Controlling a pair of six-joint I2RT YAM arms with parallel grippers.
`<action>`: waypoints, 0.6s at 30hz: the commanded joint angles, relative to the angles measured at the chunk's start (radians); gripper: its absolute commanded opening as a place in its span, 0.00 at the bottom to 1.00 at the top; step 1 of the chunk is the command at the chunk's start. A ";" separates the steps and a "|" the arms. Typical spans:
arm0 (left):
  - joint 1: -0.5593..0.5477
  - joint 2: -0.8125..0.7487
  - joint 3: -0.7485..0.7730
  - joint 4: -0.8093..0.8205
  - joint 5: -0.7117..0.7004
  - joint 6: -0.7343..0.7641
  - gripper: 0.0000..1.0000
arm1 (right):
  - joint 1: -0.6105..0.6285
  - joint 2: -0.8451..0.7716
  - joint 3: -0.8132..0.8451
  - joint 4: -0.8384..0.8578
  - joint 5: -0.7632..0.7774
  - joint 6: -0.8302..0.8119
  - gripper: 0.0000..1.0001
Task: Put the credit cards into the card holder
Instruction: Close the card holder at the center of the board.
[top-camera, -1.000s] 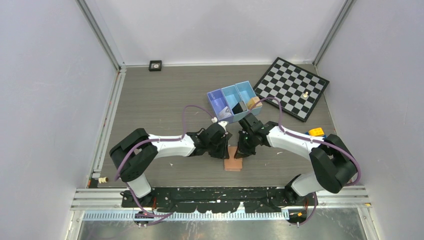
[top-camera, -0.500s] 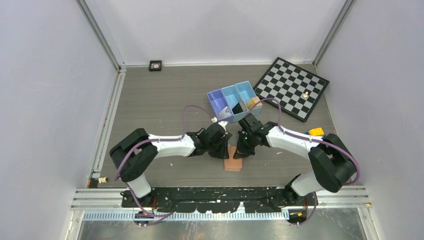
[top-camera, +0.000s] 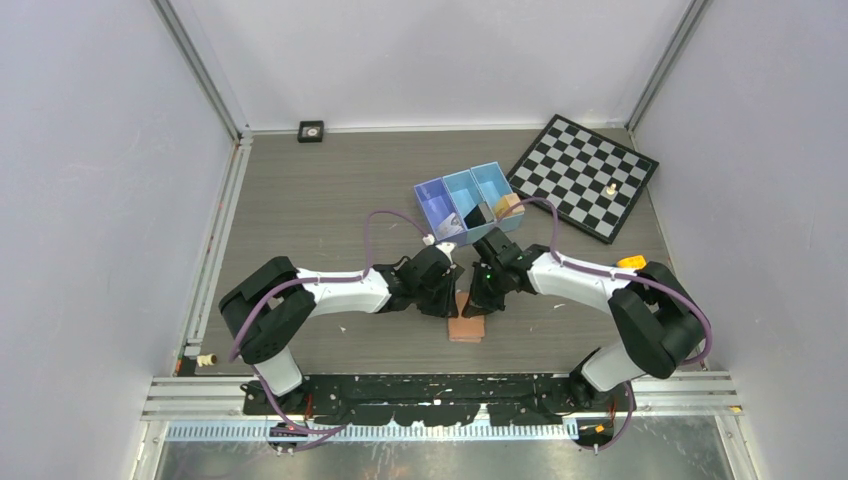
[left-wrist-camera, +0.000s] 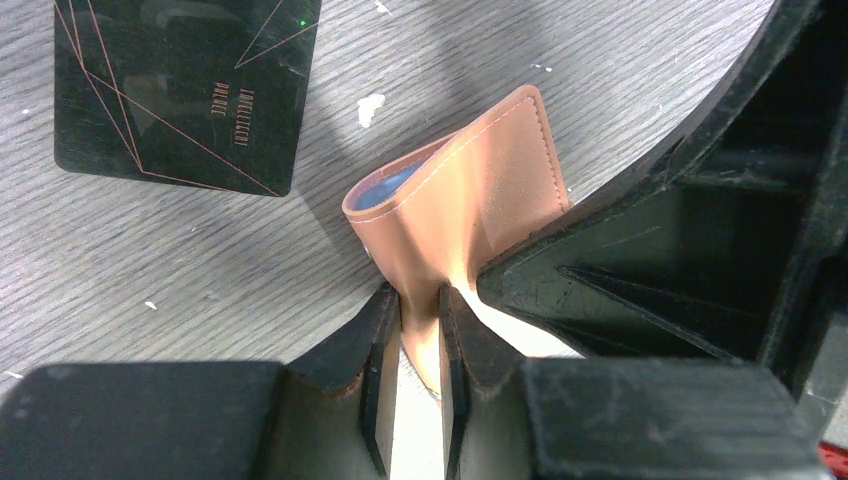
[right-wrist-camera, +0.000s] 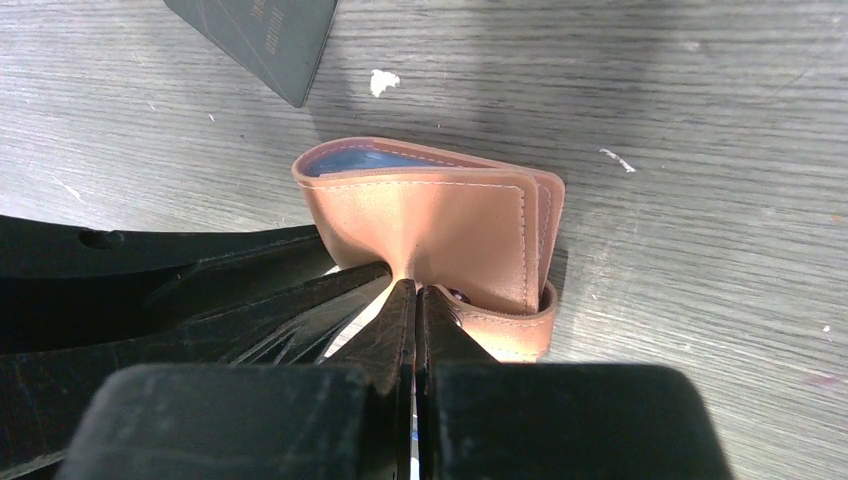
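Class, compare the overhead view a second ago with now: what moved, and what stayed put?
The right gripper shifted slightly left, toward the left gripper. Nothing was grabbed or released: the left gripper stays pinched on the card holder, and the right stays shut against it. The card holder, blue bin and chessboard kept their places.

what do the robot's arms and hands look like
The left arm and right arm have white shells, bulky black joints and a purple cable looping along each. The left hand and right hand are black, each with two flat, scuffed tapered fingers.
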 joint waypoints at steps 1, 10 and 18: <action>-0.011 0.022 -0.013 -0.070 -0.050 0.021 0.16 | -0.012 -0.003 -0.041 -0.024 0.106 0.006 0.00; -0.011 0.010 -0.028 -0.070 -0.075 0.025 0.15 | -0.068 -0.047 -0.173 0.036 0.126 0.096 0.00; 0.002 -0.002 -0.031 -0.089 -0.081 0.034 0.13 | -0.068 -0.055 -0.302 0.162 0.159 0.213 0.00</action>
